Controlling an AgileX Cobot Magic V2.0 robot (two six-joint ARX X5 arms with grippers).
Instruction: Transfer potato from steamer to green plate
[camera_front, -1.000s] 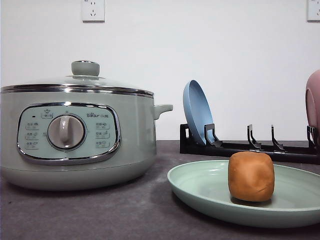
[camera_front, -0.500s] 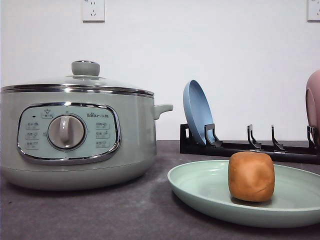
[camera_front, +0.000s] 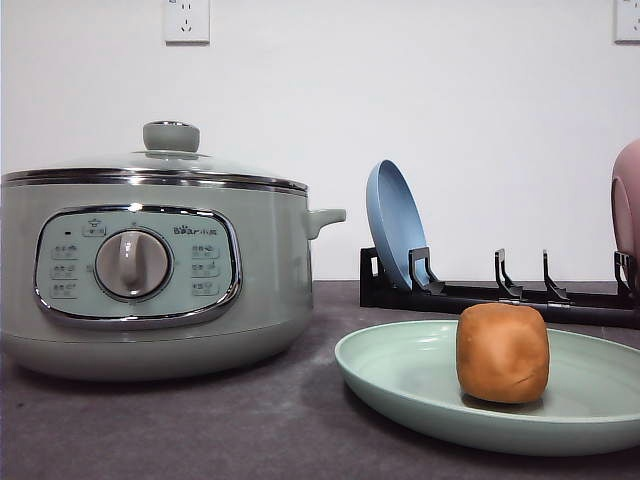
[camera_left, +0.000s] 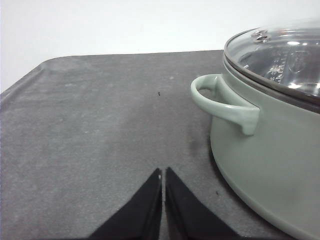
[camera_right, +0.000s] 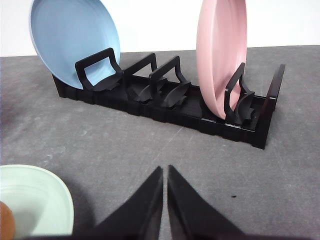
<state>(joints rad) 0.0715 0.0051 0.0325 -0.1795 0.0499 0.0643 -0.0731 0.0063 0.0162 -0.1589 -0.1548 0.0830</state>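
**Potato on the plate, arms clear**

Nothing has moved since the earlier frames. Nearest, the potato (camera_front: 502, 352) sits on the green plate (camera_front: 400, 375) — task apparently done. Left gripper (camera_left: 163, 172) and right gripper (camera_right: 165, 170) are both clenched, empty. Beyond, the steamer (camera_front: 150, 270) is lidded. A careless arm sweep could nudge the plate.

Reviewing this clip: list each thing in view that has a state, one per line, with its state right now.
potato: resting on the green plate, free of either end effector
green plate: flat on the table, holding the potato
steamer: lid on
blue plate: upright in the rack
pink plate: upright in the rack
left end effector: shut, empty
right end effector: shut, empty
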